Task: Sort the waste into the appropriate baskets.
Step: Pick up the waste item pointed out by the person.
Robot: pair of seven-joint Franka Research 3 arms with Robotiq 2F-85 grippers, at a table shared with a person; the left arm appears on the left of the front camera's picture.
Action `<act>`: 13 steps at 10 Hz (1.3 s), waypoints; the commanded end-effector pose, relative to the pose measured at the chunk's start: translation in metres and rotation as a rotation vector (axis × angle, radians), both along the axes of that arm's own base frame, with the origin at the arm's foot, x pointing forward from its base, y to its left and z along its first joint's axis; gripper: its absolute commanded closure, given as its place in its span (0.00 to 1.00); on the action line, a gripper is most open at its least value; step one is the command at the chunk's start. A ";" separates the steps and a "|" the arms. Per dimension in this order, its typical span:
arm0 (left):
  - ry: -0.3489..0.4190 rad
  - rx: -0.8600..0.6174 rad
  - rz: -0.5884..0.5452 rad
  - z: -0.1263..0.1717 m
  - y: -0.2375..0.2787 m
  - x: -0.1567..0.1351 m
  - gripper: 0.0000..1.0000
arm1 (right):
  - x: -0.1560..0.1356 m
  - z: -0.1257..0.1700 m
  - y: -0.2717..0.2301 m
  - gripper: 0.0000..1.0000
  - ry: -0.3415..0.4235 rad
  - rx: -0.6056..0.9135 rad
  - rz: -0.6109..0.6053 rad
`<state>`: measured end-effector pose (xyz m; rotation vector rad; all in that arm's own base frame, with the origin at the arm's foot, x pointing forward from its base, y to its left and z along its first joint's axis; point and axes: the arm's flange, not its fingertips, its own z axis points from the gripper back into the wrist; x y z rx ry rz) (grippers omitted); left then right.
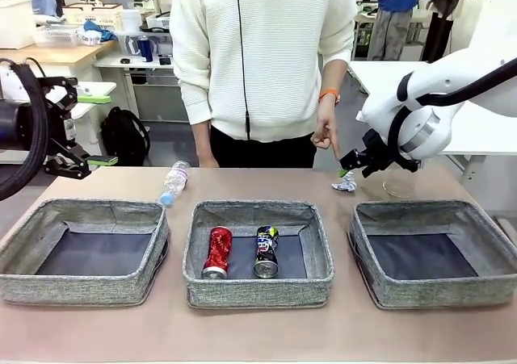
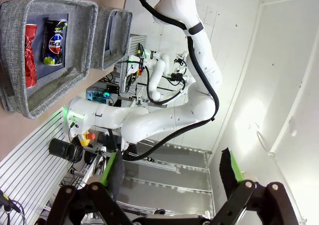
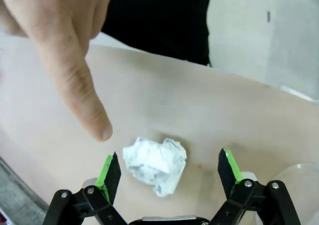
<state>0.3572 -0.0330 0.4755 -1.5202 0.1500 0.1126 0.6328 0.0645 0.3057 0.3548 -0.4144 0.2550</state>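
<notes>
I am holding my right end effector (image 3: 168,161) spread wide, its green pads (image 3: 108,169) straddling the small white paper wad (image 3: 155,166), which is lying on the tabletop (image 3: 209,110) right of centre, behind the gap between the middle and right baskets. The nearest risk is the person's hand (image 3: 60,40). One fingertip is pointing down at about ten o'clock of the wad, just beside one of my pads, and closing or descending while it is there could be pinching or bumping it. The wad is looking light and crumpled, so a pad clipping its edge could be flicking it away rather than trapping it. The clear plastic cup (image 1: 399,185) is standing near, at about three o'clock of the wad in the front view, and a wide swing could be tipping it. Farther out, the red drink can (image 1: 217,252) and the dark multicoloured drink can (image 1: 266,251) are lying in the middle basket (image 1: 258,293). The clear plastic bottle (image 1: 173,182) is lying at about eleven o'clock of it. My left end effector (image 2: 170,165) is hanging spread at nine o'clock. Dropping paper among the cans would be mis-sorting it.
</notes>
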 end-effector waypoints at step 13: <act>-0.003 -0.021 0.003 0.003 -0.002 -0.001 0.00 | 0.007 -0.018 0.001 1.00 0.063 0.048 0.015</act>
